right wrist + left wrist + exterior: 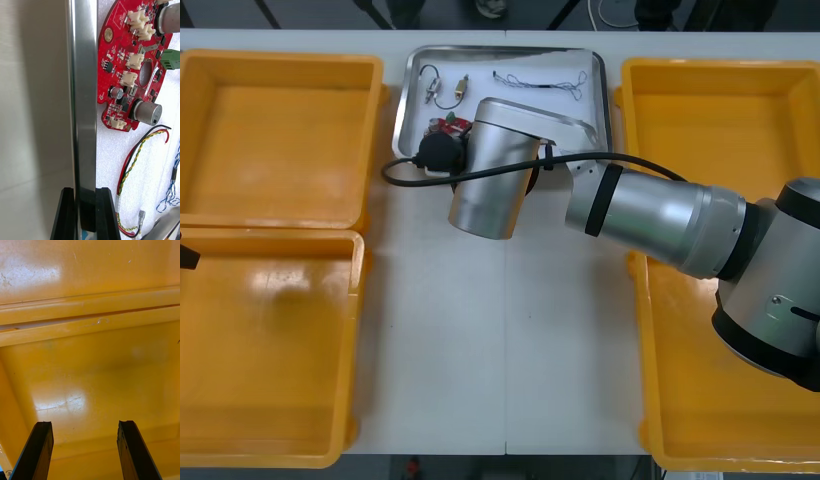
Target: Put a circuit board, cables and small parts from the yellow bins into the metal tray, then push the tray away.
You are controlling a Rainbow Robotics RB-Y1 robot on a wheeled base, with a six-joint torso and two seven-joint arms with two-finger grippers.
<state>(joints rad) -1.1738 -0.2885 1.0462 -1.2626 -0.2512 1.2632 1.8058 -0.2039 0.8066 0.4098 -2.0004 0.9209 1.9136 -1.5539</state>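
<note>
right hand (85,192) clamps the rim of the metal tray (84,93); left hand (84,423) hangs wide over a yellow bin (90,371)

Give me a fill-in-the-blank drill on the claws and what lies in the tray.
1. The right claw is shut on the tray's ____.
2. The left claw hangs ____ over a yellow bin.
3. The board lying in the tray is ____ in colour.
4. Next to the board lies a red and ____ cable.

Missing words: rim; open; red; yellow.
</note>
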